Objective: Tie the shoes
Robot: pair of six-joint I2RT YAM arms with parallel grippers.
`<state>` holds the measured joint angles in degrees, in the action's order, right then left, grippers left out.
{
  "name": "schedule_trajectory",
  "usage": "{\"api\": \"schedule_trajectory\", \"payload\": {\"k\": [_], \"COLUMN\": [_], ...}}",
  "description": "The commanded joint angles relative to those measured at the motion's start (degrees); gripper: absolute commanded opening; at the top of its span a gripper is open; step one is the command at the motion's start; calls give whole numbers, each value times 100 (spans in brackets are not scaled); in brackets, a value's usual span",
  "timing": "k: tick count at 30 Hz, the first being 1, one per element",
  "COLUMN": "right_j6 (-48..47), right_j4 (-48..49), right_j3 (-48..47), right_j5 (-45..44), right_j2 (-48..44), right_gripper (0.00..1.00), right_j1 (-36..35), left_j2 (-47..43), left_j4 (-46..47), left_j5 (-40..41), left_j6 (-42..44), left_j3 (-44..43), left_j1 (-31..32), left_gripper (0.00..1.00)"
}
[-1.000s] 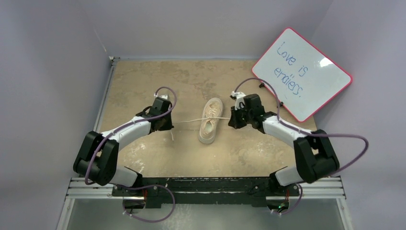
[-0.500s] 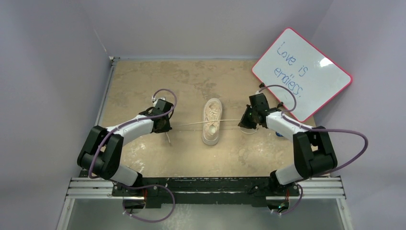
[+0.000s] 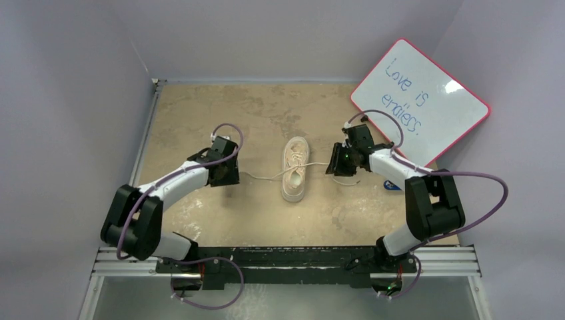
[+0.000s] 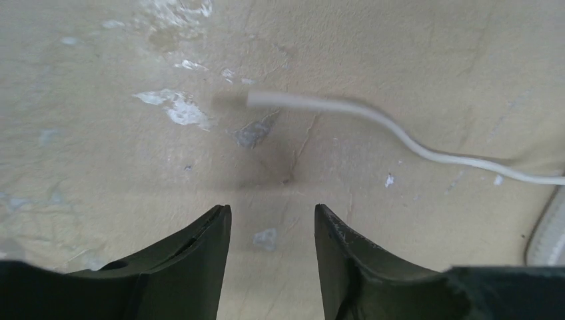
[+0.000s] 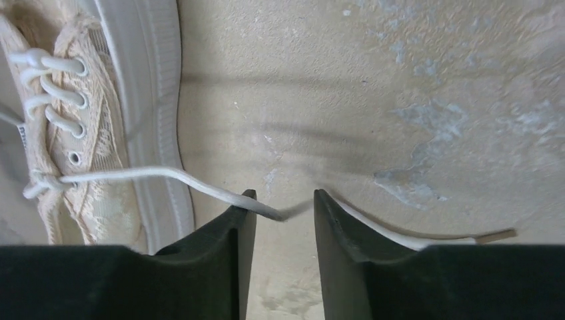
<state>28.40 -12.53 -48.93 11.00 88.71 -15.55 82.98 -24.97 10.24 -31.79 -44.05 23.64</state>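
Observation:
The cream shoe [image 3: 295, 169] lies mid-table, toe away from the arms. My left gripper [image 3: 226, 175] hovers to its left, open [image 4: 273, 210] with only bare table between the fingers. The left lace [image 4: 400, 133] lies loose on the table beyond the fingertips, and the sole's edge [image 4: 550, 233] shows at the right. My right gripper [image 3: 335, 167] sits just right of the shoe [image 5: 73, 127], open [image 5: 283, 197]. The right lace [image 5: 200, 183] runs from the eyelets and drops, blurred, across the left fingertip [image 5: 246, 200] unclamped. Its tip [image 5: 496, 235] rests on the table behind the right finger.
A pink-framed whiteboard [image 3: 420, 100] with blue writing leans at the back right. A small blue object [image 3: 392, 185] lies on the table by the right forearm. Purple walls close in the left and right sides of the tan table [image 3: 266, 107].
Both grippers went from shut to open and let go of the laces. The laces, pulled taut sideways before, now lie slack. The right gripper shifted slightly back toward the shoe.

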Motion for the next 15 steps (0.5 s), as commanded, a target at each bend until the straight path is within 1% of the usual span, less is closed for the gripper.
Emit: {"api": "schedule_trajectory", "payload": {"k": [1, 2, 4, 5, 7, 8, 10, 11, 12, 13, 14, 15], "right_j6": [-802, -907, -1157, -1305, -1554, -1697, -1852, -1888, -1913, -1924, -1930, -1927], "right_j4": [-649, -861, -1373, -1641, -1879, -1967, -2017, -2016, -1979, -1929, -1859, -1774], "right_j3": [-460, -611, -925, -1067, -1187, -1164, -1059, -953, -842, -731, -650, -591], "right_j5": [111, 58, -52, -61, 1, 179, 363, 517, 694, 787, 790, 731], "right_j2": [-97, -42, 62, 83, 10, -84, -461, -677, -910, -1115, -1319, -1484], "right_gripper": [53, 61, 69, 71, 73, 73, 75, 78, 84, 96, 99, 99], "right_j1": [45, 46, 50, 52, 52, 44, 44, 48, 46, 44, 43, 46], "left_j2": [-1026, -1159, -1327, -1423, -1742, -1904, -2135, -2165, -2195, -2210, -2236, -2295], "left_j4": [-403, -457, -401, -197, 489, 790, 1142, 1220, 1326, 1412, 1501, 1695], "left_j5": [321, 419, 576, 503, 34, -135, -341, -576, -887, -1223, -1575, -1963], "left_j6": [277, 343, 464, 576, 1213, 1472, 1970, 2242, 2545, 2862, 3279, 3746], "left_j3": [-511, -557, -578, -504, -183, -35, 97, 142, 233, 330, 458, 631], "left_j1": [-61, -61, -61, -47, -23, 8, 48, 63, 89, 127, 170, 183], "left_gripper": [56, 61, 66, 68, 69, 69, 69, 69, 69, 68, 67, 66]}}
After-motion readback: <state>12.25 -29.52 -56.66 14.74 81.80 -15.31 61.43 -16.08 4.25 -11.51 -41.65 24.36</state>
